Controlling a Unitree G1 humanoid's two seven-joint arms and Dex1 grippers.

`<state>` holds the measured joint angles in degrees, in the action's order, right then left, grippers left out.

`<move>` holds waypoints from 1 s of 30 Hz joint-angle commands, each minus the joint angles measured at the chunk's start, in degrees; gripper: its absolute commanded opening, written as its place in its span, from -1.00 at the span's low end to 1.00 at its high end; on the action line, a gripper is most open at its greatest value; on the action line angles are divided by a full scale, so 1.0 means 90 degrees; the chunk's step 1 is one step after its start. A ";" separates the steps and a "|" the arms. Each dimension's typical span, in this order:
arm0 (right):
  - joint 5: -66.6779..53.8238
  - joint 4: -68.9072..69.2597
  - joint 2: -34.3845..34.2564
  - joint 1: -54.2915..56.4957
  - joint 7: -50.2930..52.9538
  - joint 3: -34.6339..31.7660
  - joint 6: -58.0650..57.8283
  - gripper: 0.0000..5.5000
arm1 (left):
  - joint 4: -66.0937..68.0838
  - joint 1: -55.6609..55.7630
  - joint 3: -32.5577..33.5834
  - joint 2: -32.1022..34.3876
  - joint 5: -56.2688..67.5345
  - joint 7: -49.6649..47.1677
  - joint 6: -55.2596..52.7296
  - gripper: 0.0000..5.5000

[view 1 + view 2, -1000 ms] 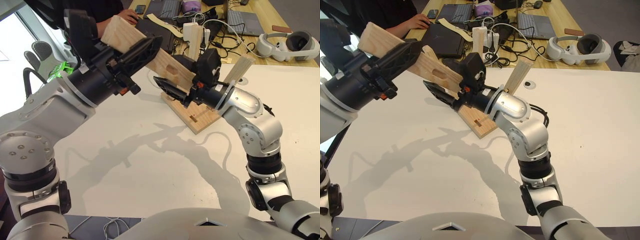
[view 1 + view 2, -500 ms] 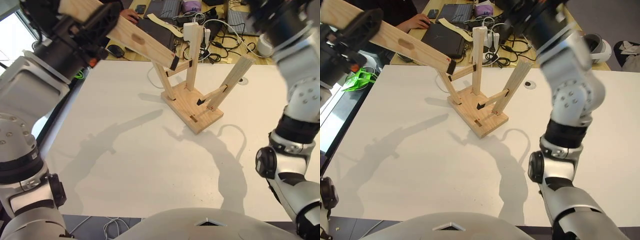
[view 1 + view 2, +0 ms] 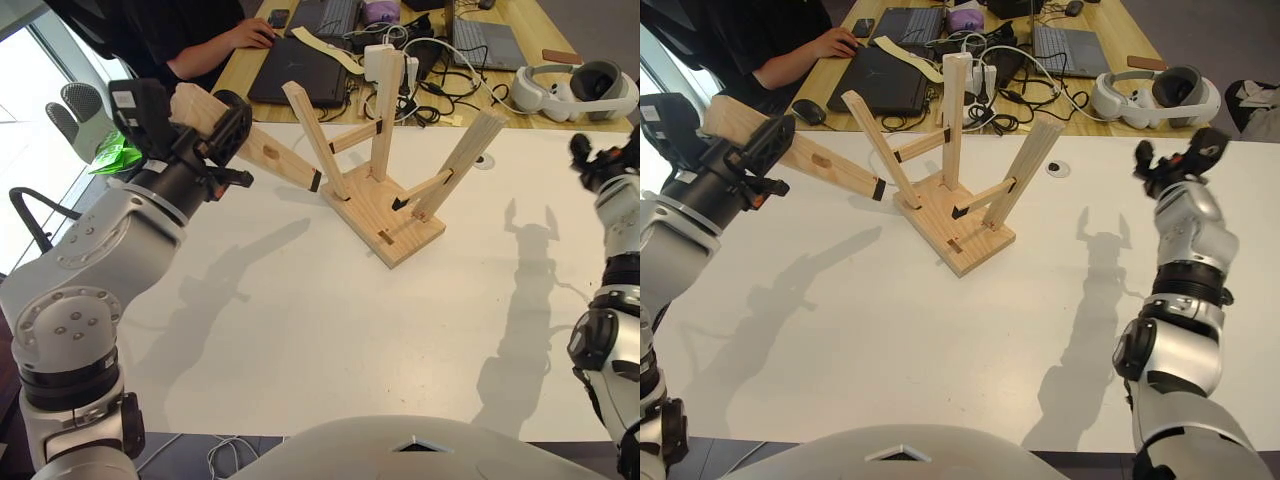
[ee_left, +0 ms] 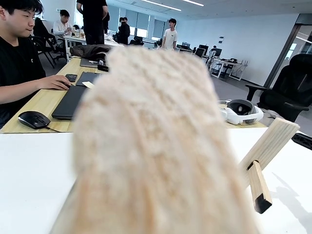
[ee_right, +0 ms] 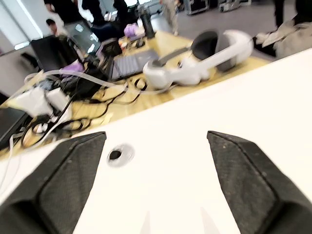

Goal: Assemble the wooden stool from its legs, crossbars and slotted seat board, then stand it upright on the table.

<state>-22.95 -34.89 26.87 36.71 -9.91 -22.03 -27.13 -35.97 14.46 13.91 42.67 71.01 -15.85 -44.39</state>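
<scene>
The slotted seat board (image 3: 392, 222) lies flat on the white table (image 3: 330, 330). Three legs rise from it: one leaning left (image 3: 312, 135), one upright (image 3: 385, 110), one leaning right (image 3: 462, 160). A short crossbar joins the first two; another juts from the right-leaning leg, its far end free. My left gripper (image 3: 222, 130) is shut on a fourth wooden leg (image 3: 272, 158), held slanting down; its dark tip ends beside the left-leaning leg, and I cannot tell whether they touch. This leg (image 4: 156, 146) looms blurred in the left wrist view. My right gripper (image 3: 1170, 160) hangs open above the table's right side, its fingers (image 5: 63, 185) wide apart with nothing between them.
Behind the table stands a wooden desk with laptops (image 3: 295, 75), tangled cables (image 3: 440, 70) and a white headset (image 3: 580, 85). A person's hand rests by a laptop there. A small round grommet (image 3: 1053, 168) sits near the table's far edge. The near half of the table is open.
My right arm has left the stool, swung down and away, and now hangs at the far right. My left gripper has moved down and left with the leg in it.
</scene>
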 commanded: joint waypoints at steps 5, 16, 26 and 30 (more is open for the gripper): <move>-0.0132 0.1214 -0.1299 -0.0486 -0.0568 0.1006 -0.0793 0.40 | -0.0039 0.0200 -0.0462 -0.0213 -0.0717 0.0126 -0.0218 -0.63; -0.0287 0.3185 -0.1587 -0.1286 -0.0995 0.1759 -0.2153 0.40 | -0.0106 -0.0129 -0.0353 0.0102 -0.1747 0.0433 -0.0940 -0.63; -0.0017 0.3866 -0.1524 -0.1564 -0.0836 0.1960 -0.2274 0.40 | -0.0509 -0.0697 0.0787 -0.1650 0.0126 -0.2118 -0.1156 -0.63; 0.0104 0.3975 -0.1542 -0.1699 -0.0669 0.1837 -0.2192 0.40 | -0.0811 -0.1364 0.0505 -0.2298 0.2021 -0.3698 -0.0259 -0.63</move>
<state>-22.82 -0.14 12.47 22.43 -16.84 -4.76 -47.30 -41.84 4.11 20.30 23.50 83.44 -44.17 -49.91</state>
